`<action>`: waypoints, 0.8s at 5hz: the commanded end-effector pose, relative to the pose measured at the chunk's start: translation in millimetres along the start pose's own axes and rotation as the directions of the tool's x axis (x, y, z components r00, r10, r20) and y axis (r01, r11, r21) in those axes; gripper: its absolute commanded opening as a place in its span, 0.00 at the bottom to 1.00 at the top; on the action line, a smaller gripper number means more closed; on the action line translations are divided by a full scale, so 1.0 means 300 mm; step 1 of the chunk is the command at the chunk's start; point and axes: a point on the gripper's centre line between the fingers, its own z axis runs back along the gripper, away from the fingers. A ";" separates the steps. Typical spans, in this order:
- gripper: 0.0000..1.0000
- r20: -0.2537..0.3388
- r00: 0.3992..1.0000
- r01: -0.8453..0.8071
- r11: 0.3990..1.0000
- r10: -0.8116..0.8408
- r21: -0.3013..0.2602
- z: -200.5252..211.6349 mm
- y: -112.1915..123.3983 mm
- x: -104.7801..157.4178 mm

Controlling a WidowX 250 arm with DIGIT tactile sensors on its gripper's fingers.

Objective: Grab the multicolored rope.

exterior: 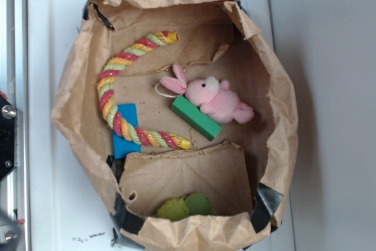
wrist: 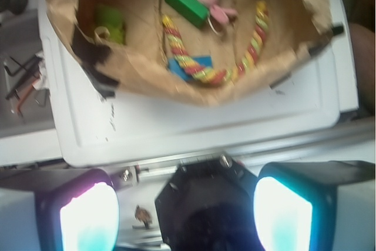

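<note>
Currently the multicolored rope (exterior: 120, 95) lies curved in a C inside the paper bag (exterior: 70, 104), w/ its lower arm over a blue block (exterior: 125, 119), just left of the pink bunny (exterior: 217, 99) & green block (exterior: 197, 117). Gripper (wrist: 185, 213) released, jaws wide apart, outside the bag, holding nothing.

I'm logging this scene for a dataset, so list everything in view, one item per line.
multicolored rope: 1, red, yellow, green, pink; curved in the bag's left half
plush bunny: 1, pink; bag centre, beside the green block
green block: 1; below the bunny
blue piece: 1; under the rope's lower bend
green objects: apparently 2; bag's bottom edge
paper bag: 1, brown; on the white tray
white tray: 1; beneath the bag
pincer: 1, black, open; outside the bag
</note>
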 end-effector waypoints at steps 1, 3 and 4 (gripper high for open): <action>1.00 0.161 0.973 -0.166 0.986 0.164 0.002 -0.039 0.085 0.172; 1.00 0.253 0.891 -0.376 0.925 0.378 -0.057 -0.125 0.136 0.285; 1.00 0.242 0.856 -0.456 0.887 0.458 -0.064 -0.189 0.163 0.323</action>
